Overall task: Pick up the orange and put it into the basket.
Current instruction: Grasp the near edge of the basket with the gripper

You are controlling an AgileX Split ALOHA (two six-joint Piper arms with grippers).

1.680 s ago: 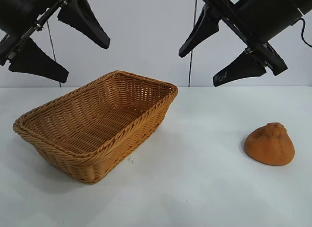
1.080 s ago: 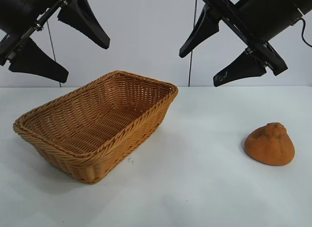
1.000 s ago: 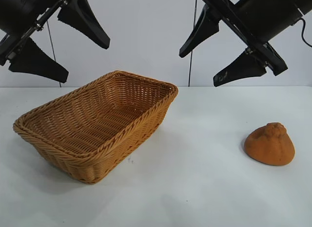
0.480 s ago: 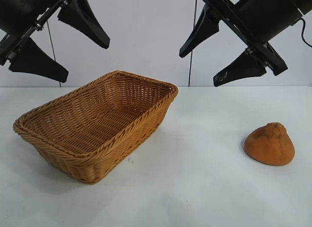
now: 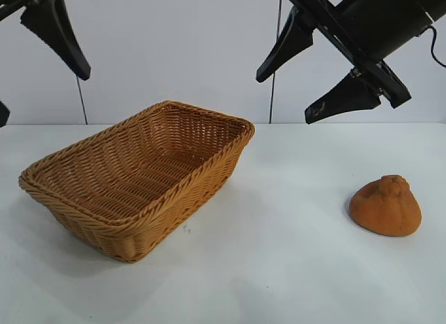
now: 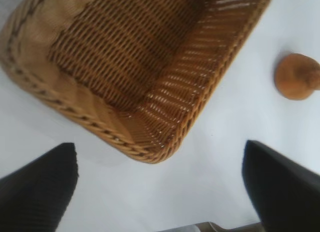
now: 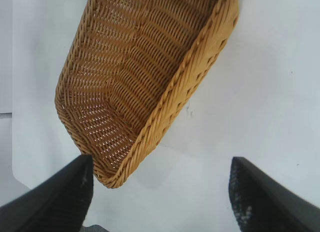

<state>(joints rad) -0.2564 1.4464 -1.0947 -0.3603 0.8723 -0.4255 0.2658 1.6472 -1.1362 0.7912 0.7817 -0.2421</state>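
Note:
The orange, dull orange-brown with a knobbed top, lies on the white table at the right, apart from the basket; the left wrist view also shows the orange. The woven wicker basket stands at the left with nothing in it. My left gripper hangs open high at the far left, behind the basket's left end and partly cut off by the picture's edge. My right gripper hangs open high above the table between basket and orange. Neither gripper holds anything.
A white wall stands behind the table. Bare white tabletop lies between the basket and the orange and in front of both. The right wrist view looks down on the basket and bare table.
My left arm has swung to the left, so its fingers now sit at the picture's left edge. The right arm, basket and orange have not moved.

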